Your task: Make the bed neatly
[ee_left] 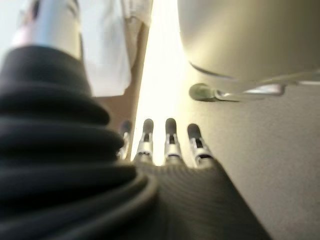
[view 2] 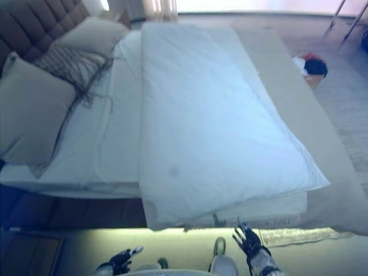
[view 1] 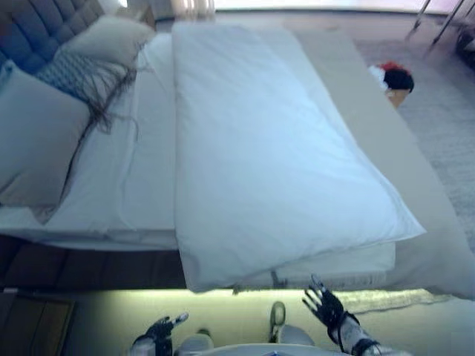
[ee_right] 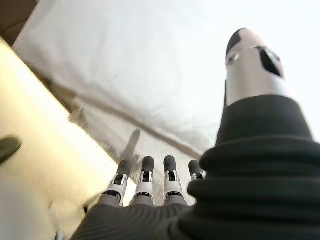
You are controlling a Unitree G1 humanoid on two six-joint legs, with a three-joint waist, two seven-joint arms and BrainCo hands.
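Hands (view 1: 324,303) (view 1: 160,330) hang open, empty, below the duvet (view 1: 260,156).

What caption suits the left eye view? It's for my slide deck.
Both hands, left and right, open, empty beside the folded white duvet.

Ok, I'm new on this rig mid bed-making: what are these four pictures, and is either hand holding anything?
The two wide pictures come from the robot's head camera, looking down at the bed. The two close ones come from cameras on its wrists, looking along the fingers. On the bed lies a white duvet, folded lengthwise over the middle, with pillows and a dark netted throw at the headboard end. On the floor beyond the bed lies a red and black thing. The left hand and right hand hover low at the near edge, fingers straight, holding nothing.
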